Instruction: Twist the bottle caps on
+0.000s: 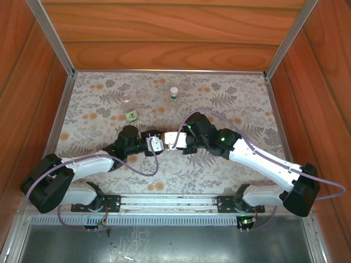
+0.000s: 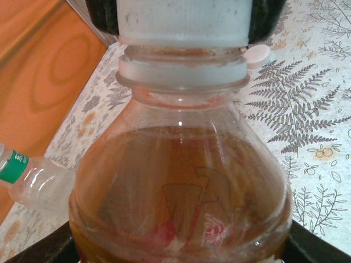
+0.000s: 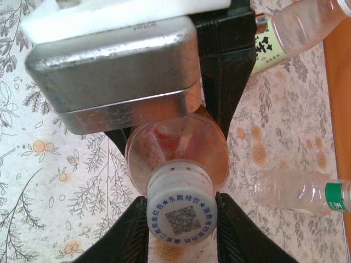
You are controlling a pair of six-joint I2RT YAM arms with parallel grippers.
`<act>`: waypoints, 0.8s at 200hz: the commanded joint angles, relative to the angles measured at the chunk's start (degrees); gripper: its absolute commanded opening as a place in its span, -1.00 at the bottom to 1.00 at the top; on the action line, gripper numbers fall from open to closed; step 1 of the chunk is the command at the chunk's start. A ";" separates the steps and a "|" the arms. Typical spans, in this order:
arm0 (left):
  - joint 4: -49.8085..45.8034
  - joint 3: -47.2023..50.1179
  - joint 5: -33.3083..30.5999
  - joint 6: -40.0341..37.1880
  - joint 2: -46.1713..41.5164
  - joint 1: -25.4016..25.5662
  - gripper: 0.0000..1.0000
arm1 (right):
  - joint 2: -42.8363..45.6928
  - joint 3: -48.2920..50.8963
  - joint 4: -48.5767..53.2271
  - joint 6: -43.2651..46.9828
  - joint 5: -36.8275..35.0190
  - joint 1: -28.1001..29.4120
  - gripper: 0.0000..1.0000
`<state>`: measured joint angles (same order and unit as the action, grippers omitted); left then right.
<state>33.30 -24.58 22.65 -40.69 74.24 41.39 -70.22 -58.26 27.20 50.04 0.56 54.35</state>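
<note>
Evidently mid-screwing, the right pincer (image 3: 181,204), jaws nearly shut, gripped the white cap (image 3: 180,219) between its tips, atop the amber bottle (image 2: 181,186) that the left pincer (image 1: 158,143) clamped part-open, so a wrist twist seemed due.

Enclosure of reddish-brown wood-grain panels: back wall (image 1: 175,33), left wall (image 1: 22,98), right wall (image 1: 329,98), with aluminium posts (image 1: 52,35) at the far corners. Table covered by a pale mat (image 1: 247,104) printed with grey ferns and orange flowers. Metal rail (image 1: 170,203) along the near edge, grey sheet-metal ledge (image 1: 164,241) below; light even and soft.
</note>
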 commanded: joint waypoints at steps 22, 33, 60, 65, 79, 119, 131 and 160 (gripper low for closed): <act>0.45 -0.41 0.64 -0.36 -0.04 0.53 0.22 | 0.67 -0.10 -4.90 -18.00 -2.30 0.27 -1.00; 0.46 -0.45 0.64 -0.42 0.02 0.46 0.22 | 0.65 -0.46 -6.90 -34.38 -6.42 0.21 -1.00; 0.46 -0.47 0.02 -0.62 0.52 0.51 0.22 | -0.99 -3.68 -2.21 -74.97 -9.27 -0.03 -1.00; 0.51 -0.47 -0.06 -0.65 0.59 0.47 0.22 | -1.18 -4.13 -1.27 -79.53 -8.31 -0.03 -1.00; 0.47 -0.62 -0.03 -0.62 0.63 0.46 0.22 | -1.88 -4.19 -0.24 -92.79 -3.35 -0.20 -1.00; 0.45 -0.94 0.04 -0.71 0.95 0.51 0.22 | -3.11 -3.66 1.56 -91.55 3.74 -0.83 -0.65; 0.46 -0.79 -0.04 -0.71 0.73 0.45 0.22 | -2.14 -3.83 3.90 -83.07 2.60 -1.11 -0.44; 0.46 -0.51 0.07 -0.63 0.75 0.52 0.22 | 2.85 -0.62 5.32 -48.71 2.09 -1.15 0.01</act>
<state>32.14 -24.69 21.67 -40.36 75.05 41.45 -71.96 -60.12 30.61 -24.82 0.69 53.58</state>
